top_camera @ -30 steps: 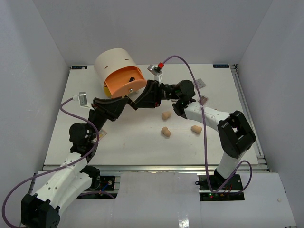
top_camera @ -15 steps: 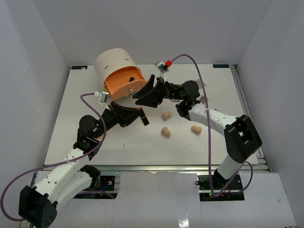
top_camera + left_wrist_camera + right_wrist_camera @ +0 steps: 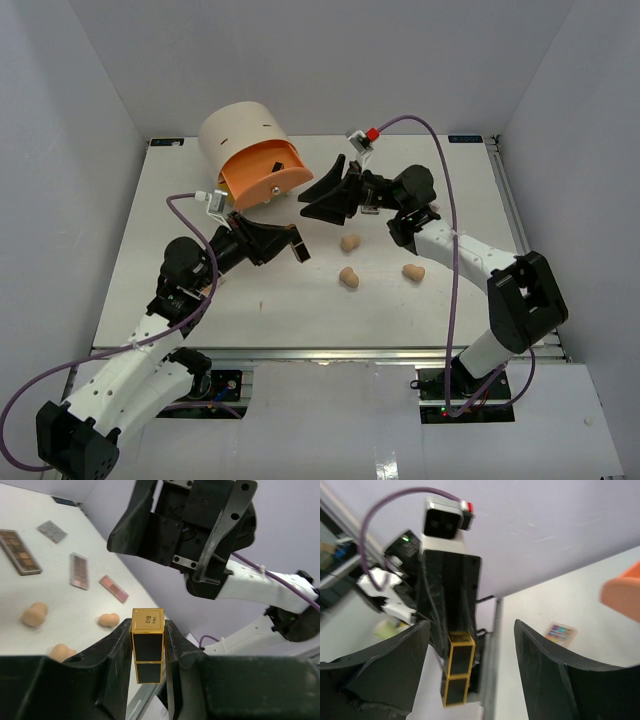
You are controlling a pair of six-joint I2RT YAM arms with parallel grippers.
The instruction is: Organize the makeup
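White table (image 3: 300, 310) w/ grey walls (image 3: 300, 60), tan sponges (image 3: 348, 278) mid-table, L jaws clamped on dark-gold compact (image 3: 147, 652), R jaws apart.

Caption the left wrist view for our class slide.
Left claw grips a gold-edged lipstick facing the open right claw, sponges and palettes beyond.

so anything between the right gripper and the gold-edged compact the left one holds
Nothing: the right wrist view shows the compact straight ahead, unobstructed, past the open right gripper.

Lab robot cell: white table (image 3: 300, 310), plain grey walls (image 3: 320, 60).
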